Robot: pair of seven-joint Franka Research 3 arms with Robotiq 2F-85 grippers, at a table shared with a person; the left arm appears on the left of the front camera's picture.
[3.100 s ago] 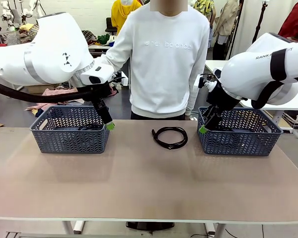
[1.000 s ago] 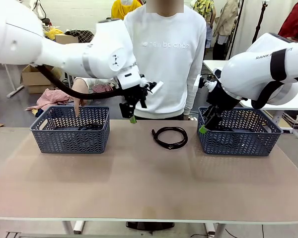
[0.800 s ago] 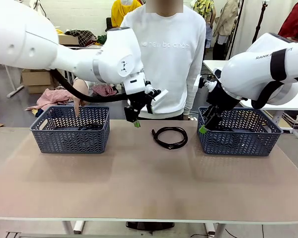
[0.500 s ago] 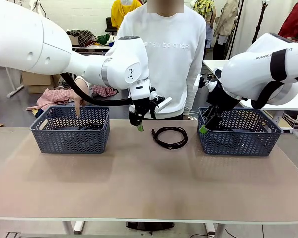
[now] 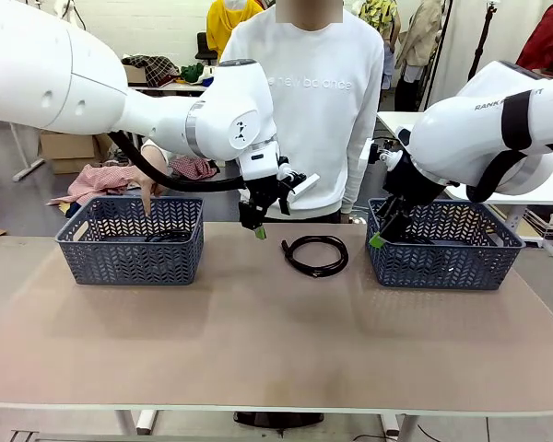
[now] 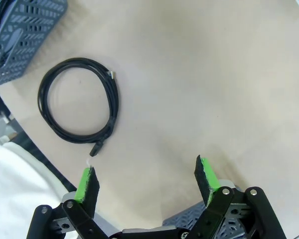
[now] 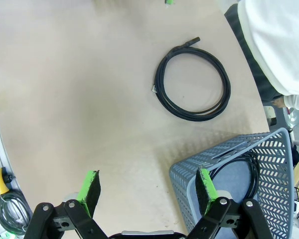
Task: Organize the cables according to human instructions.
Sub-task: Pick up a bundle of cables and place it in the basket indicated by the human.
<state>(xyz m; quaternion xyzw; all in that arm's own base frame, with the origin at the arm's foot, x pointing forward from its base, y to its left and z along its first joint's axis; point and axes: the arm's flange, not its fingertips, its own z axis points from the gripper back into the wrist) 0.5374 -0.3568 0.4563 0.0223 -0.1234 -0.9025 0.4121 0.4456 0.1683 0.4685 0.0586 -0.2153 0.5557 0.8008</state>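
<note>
where clothes clutter behind, beige table (image 5: 258,350) holds baskets (image 5: 131,241).

Cables (image 5: 169,237) in left basket (image 5: 129,253) mostly hidden behind wall; count unclear.

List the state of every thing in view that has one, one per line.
Left pincer: open, empty, above the table.
Right pincer: open, empty, over the right basket's corner.
Coiled cable: flat on the table, untouched.
Left basket: upright, cable inside.
Right basket: upright, cable inside.
Person's hand: finger pointing down into the left basket.
</note>
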